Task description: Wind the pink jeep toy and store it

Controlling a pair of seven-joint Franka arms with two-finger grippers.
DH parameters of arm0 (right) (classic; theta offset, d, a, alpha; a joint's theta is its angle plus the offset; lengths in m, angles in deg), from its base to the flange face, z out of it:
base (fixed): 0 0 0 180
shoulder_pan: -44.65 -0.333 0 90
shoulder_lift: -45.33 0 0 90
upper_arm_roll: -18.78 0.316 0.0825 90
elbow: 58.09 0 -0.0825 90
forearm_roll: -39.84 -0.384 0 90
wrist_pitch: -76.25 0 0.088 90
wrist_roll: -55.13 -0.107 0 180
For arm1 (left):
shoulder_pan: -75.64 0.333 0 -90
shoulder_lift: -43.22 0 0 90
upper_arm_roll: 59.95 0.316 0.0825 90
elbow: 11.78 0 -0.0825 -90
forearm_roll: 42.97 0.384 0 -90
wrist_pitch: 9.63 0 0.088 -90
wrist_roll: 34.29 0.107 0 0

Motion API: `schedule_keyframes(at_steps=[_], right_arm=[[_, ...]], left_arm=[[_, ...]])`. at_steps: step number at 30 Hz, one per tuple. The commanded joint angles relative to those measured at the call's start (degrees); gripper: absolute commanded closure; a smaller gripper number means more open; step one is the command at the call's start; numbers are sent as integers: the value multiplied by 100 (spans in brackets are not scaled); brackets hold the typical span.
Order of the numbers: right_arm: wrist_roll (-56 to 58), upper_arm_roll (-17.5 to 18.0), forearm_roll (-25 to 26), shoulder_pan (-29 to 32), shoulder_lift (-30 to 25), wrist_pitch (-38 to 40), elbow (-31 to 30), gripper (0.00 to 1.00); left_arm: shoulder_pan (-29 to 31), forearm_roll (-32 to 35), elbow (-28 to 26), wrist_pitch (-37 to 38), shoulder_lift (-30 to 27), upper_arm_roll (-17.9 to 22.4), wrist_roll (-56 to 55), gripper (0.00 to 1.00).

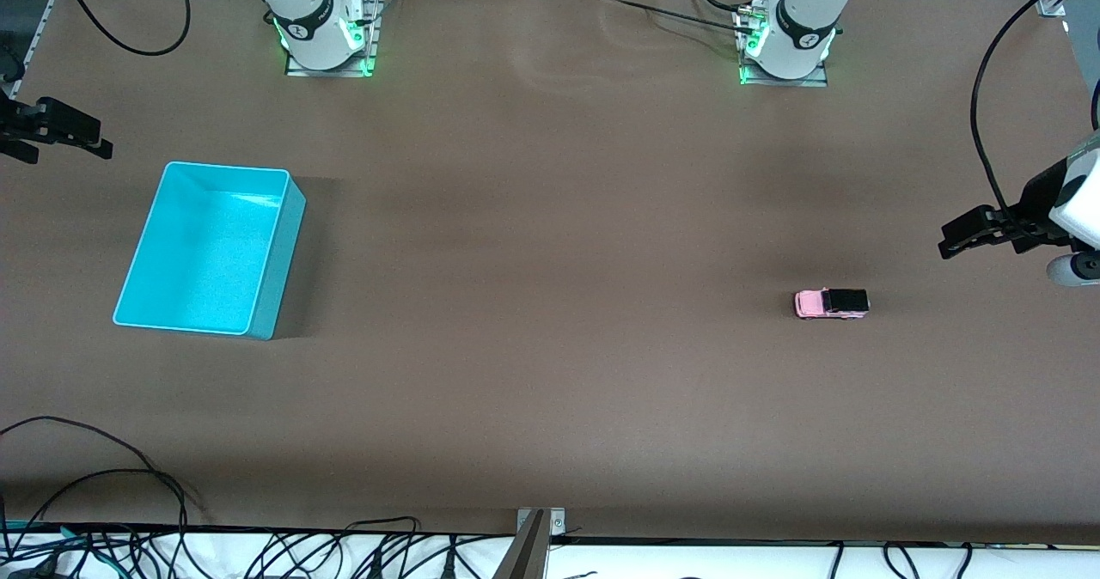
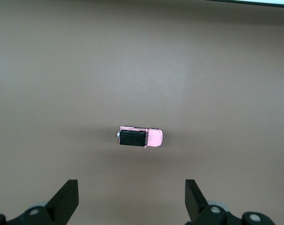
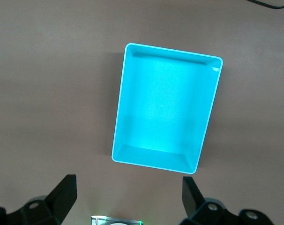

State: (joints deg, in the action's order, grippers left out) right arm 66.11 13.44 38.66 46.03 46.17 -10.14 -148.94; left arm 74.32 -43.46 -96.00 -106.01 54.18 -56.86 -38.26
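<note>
A matte brown sheet covers the table (image 1: pixel 550 347), smooth over most of its spread and slightly rippled near the arm bases. Toward the right arm's end stands a cyan bin (image 1: pixel 210 248), a rectangular tub of glossy plastic with rounded corners, a thin raised rim and walls that taper inward to a flat floor; nothing lies inside it. Black cables loop along the table's edge nearest the front camera.

The pink jeep toy (image 1: pixel 831 303) sits on its wheels on the bare table toward the left arm's end, well apart from the bin and a little nearer the front camera than the bin's middle. It is a tiny boxy car, far smaller than the bin: a light pink hood and body, a black roof and rear section ribbed with fine lines as seen from the left wrist view, and small dark wheels just showing at its sides. Its pink nose points toward the right arm's end of the table.

The left claw (image 1: pixel 954 240) hangs over the table's edge at the left arm's end, its black angular fingers (image 2: pixel 67 199) spread wide, holding nothing. The right claw (image 1: pixel 99 143) hangs over the table at the right arm's end, near the bin, its fingers (image 3: pixel 64 194) likewise spread wide and empty.
</note>
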Motion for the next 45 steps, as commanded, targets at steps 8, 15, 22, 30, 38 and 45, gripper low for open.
schedule_keyframes(at_steps=[8,15,22,30,38,45], right_arm=[[-25,16,-5,12,-23,114,94,0],[-25,16,-5,12,-23,114,94,0],[-25,16,-5,12,-23,105,94,0],[-25,16,-5,12,-23,114,94,0],[-34,16,-5,12,-23,114,94,0],[-25,16,-14,12,-23,114,94,0]], left_arm=[[-17,-66,10,4,-6,16,124,0],[-35,-66,10,4,11,16,98,0],[35,-66,-25,13,117,24,45,0],[53,-66,-34,39,249,33,-1157,0],[53,-57,-78,57,442,33,-2897,0],[9,-57,-78,13,907,33,-4751,0]])
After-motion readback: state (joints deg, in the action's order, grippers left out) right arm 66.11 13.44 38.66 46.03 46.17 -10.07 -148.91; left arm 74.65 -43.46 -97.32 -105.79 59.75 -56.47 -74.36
